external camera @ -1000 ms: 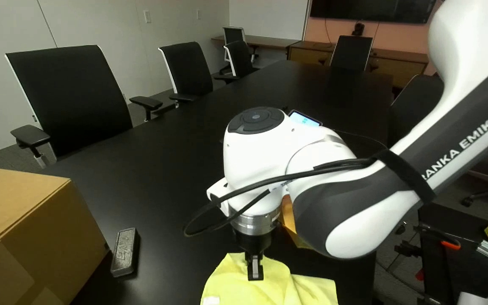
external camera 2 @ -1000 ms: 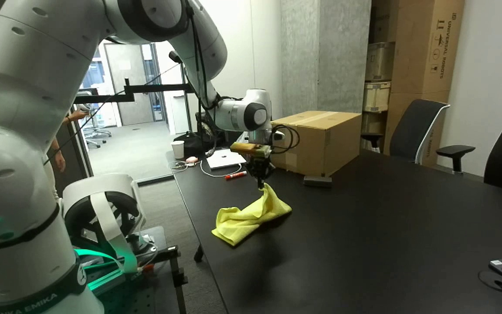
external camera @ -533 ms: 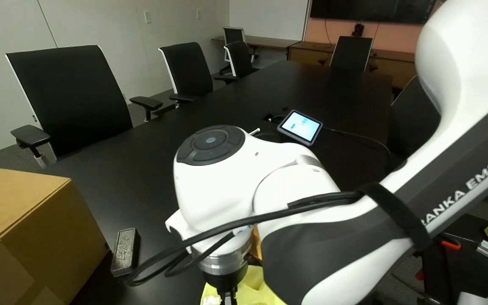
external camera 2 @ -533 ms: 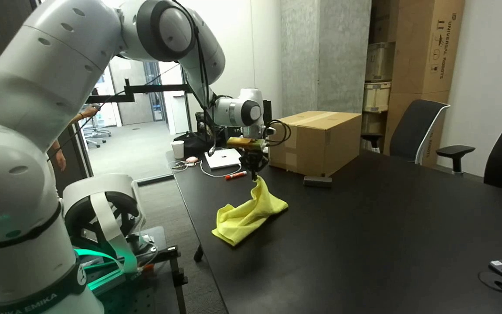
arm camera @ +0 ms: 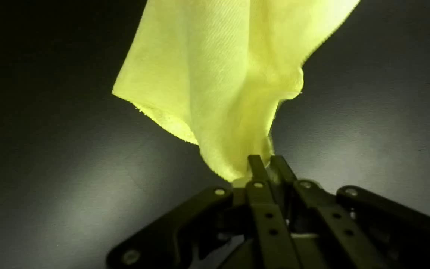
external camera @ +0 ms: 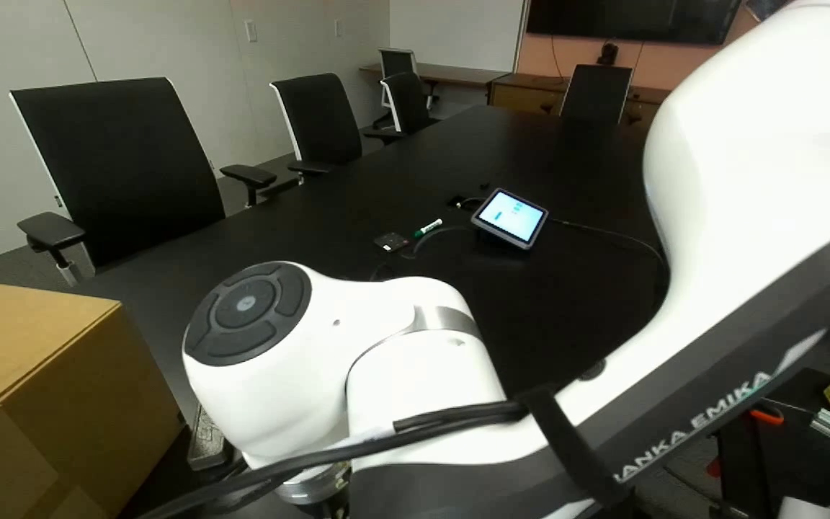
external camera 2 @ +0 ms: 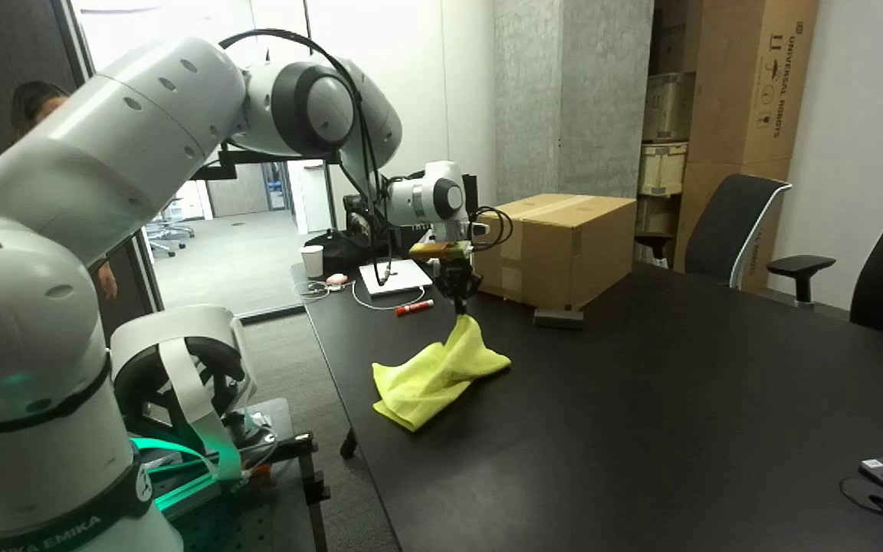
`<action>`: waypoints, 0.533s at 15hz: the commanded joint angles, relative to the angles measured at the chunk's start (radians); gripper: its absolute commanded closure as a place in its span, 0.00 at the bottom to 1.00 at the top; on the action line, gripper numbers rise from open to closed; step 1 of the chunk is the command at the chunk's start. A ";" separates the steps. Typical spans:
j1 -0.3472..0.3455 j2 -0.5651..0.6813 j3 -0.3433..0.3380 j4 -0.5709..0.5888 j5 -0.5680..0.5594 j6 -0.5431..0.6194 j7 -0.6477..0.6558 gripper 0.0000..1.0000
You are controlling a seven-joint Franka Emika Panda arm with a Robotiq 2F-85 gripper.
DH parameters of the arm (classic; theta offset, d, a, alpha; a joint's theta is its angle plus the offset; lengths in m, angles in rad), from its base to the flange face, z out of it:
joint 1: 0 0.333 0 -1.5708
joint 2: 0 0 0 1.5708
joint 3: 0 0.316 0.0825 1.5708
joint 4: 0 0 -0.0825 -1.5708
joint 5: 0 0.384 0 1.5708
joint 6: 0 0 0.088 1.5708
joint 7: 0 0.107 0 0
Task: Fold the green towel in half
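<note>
Arm has shifted left and down in an exterior view since the earlier frame, now covering part of the dark block. Tool is clamped on one end of the green towel, holding it up in a peak; rest lies rumpled on the counter.
</note>
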 commanded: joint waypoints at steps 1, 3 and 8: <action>0.025 0.068 -0.024 0.128 -0.024 -0.060 0.016 0.56; 0.019 0.071 -0.020 0.137 -0.015 -0.072 0.000 0.42; -0.008 -0.041 -0.047 -0.006 -0.029 -0.091 -0.015 0.04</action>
